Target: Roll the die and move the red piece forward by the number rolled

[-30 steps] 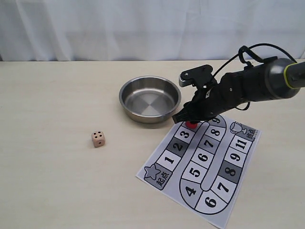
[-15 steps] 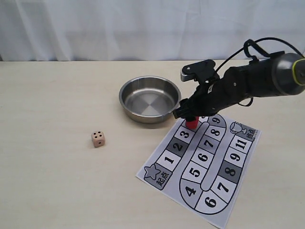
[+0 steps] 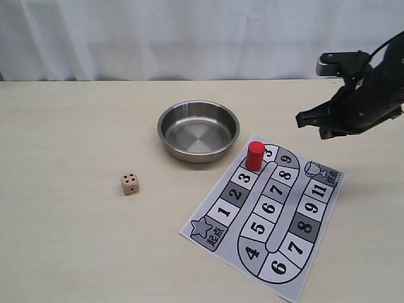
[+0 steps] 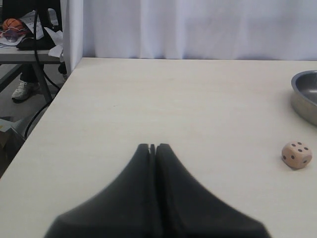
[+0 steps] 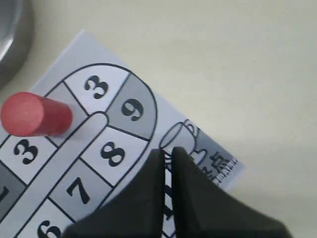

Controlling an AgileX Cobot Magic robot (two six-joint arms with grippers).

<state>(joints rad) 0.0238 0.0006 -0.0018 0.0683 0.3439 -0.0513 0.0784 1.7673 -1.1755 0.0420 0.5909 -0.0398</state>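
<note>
Our left gripper [image 4: 152,148] shows only in its own wrist view, where its two dark fingers are pressed flat together with nothing between them, well above the pale wooden table [image 3: 63,240]. Moving right, we find the die [image 3: 130,184] resting alone on the bare tabletop, with four dark pips on its upper face; the left wrist view shows it [image 4: 297,155] well apart from the fingers. Next comes the round metal bowl [image 3: 189,153], standing beyond the die and just beside the far corner of the printed game board [image 3: 287,218]. We see the red piece [image 3: 255,155] standing upright on the board's outer lane, on the square just past the one marked 3, and it covers that square's number. Farthest right, our right gripper [image 3: 303,120] hangs in the air, well apart from the red piece and touching nothing. In its wrist view [image 5: 167,153] the fingers are drawn almost together, with only a sliver between them, grasping nothing, above the printed cup near the board's edge.
</note>
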